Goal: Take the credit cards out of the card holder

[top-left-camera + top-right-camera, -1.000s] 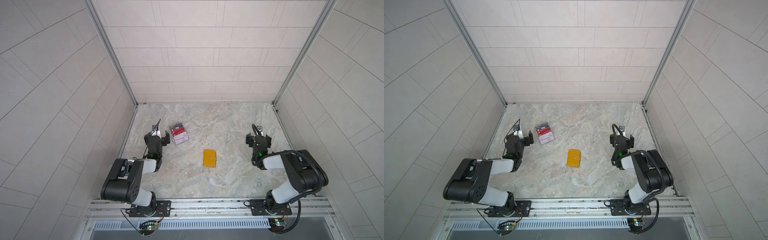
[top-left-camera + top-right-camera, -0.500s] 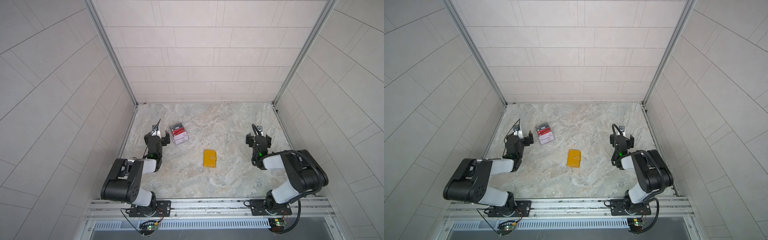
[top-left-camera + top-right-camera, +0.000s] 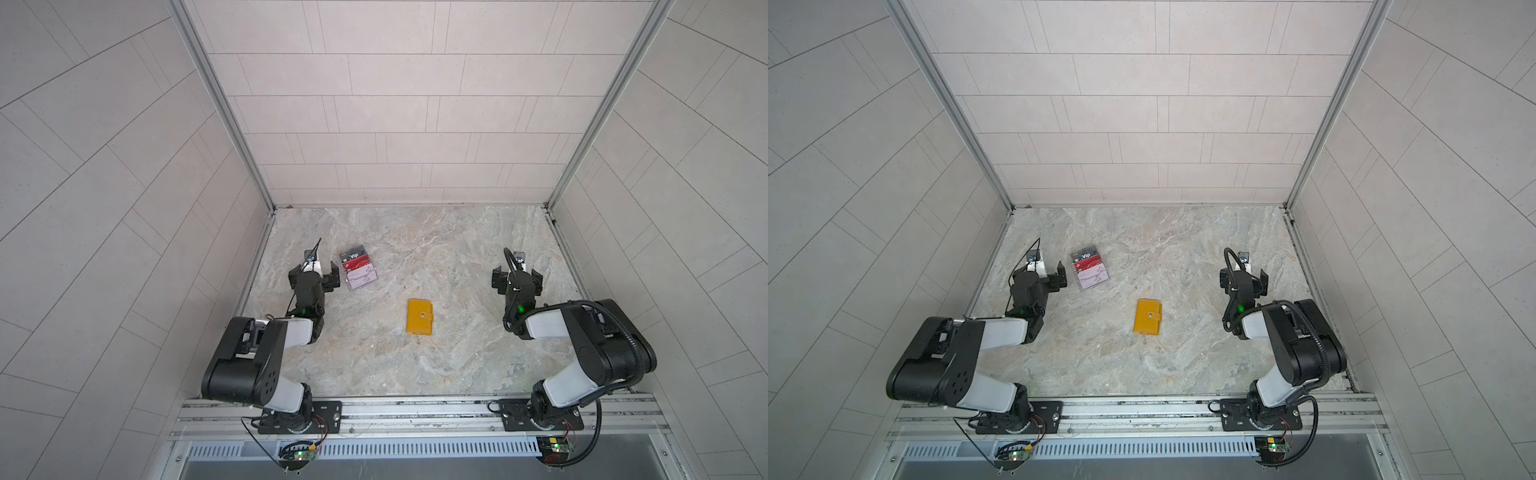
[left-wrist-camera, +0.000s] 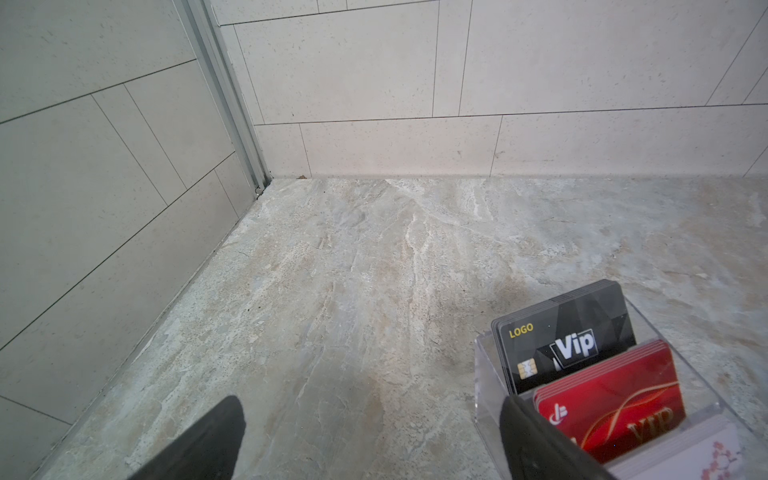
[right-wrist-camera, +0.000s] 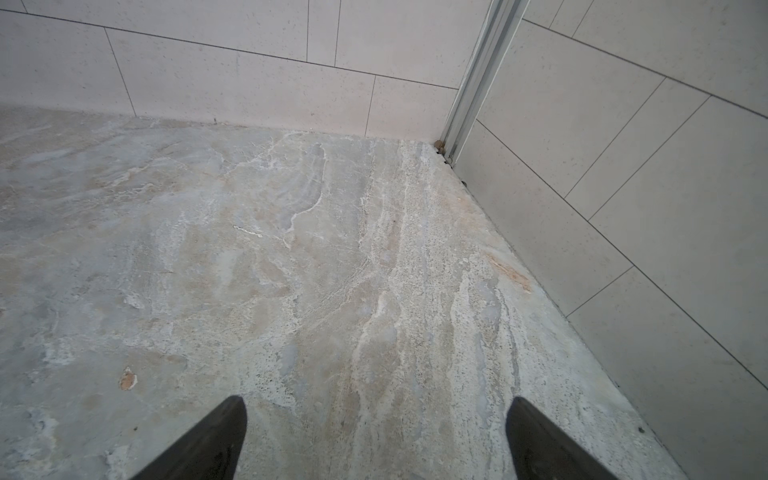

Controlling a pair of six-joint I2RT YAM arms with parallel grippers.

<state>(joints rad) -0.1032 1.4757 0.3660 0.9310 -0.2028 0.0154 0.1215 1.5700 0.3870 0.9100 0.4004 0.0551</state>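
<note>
Clear tiered acrylic card holder stands left of mid-table, beside my left gripper; credit cards inside, in plain view. I have left gripper (image 3: 313,272) and right gripper (image 3: 516,275) flanking it, well apart, jaws wide, empty, ready for taking cards out; mustard-yellow leather-look booklet wallet mid-table, strap snapped

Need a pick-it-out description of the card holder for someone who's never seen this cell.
Start from the marble tabletop inside the tiled enclosure and look left of and behind its middle, beside the left gripper. The card holder stands there, open, with nothing touching it. It is the clear tiered acrylic box with black, red and white cards, unlike the small mustard-yellow booklet with a snap strap farther right and forward.
</note>
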